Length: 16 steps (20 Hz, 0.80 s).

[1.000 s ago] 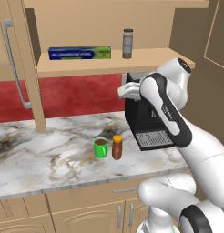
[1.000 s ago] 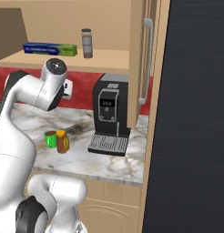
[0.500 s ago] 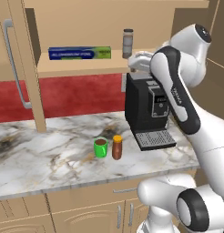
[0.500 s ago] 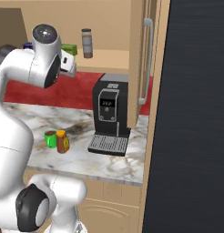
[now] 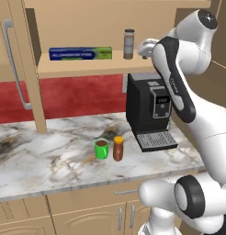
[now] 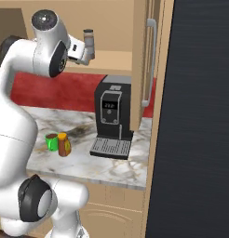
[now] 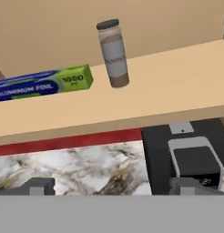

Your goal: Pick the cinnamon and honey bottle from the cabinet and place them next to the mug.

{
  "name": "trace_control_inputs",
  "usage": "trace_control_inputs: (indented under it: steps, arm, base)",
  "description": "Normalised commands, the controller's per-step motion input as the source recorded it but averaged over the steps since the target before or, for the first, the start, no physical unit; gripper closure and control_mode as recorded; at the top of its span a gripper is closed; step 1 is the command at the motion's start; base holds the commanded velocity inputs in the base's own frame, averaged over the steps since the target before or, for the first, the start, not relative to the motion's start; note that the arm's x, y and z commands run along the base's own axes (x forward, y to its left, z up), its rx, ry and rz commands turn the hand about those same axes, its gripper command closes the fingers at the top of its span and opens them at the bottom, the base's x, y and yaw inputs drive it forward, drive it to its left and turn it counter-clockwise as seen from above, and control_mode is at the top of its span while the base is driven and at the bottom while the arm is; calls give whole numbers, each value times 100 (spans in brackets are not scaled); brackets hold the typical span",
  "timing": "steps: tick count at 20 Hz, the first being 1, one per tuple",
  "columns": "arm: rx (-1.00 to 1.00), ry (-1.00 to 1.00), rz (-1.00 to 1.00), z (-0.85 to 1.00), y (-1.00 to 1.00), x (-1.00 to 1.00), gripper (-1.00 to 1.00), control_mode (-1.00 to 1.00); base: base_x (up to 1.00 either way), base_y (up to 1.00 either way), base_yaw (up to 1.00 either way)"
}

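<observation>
The cabinet (image 5: 73,69) is standing open, its shelf board at about 12 o'clock in the left base view, above the coffee machine (image 5: 148,112). On the shelf a foil box (image 7: 43,83) is lying at 10 o'clock in the hand view, and the cinnamon (image 7: 113,53) is standing upright near it at 12 o'clock. On the counter (image 5: 41,160) the mug (image 5: 101,148) and the honey bottle (image 5: 118,148) are sitting just beside each other, so I judge that half of the task is finished. The gripper (image 5: 143,48) is hovering at the shelf edge, at 3 o'clock from the cinnamon, with jaws spread fully wide and holding nothing. The step in hand seems to be the reach for the jar. The next move is calling for a level advance until the fingers are standing around the jar, then closing.
</observation>
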Motion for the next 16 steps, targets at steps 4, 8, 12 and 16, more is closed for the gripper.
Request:
trace_control_inputs:
  steps: [4, 8, 12, 16]
  arm:
    - [-2, -31, -17, -46, -3, 12, -100, -100]
    - [-6, -36, -12, 1, 7, 16, -100, -100]
    - [-1, -18, -3, 67, 6, 3, -100, -100]
    - [0, 1, 0, 67, 0, 0, -100, -100]
  base:
    - [0, 0, 0]
    - [0, 0, 0]
    - [0, 0, 0]
    - [0, 0, 0]
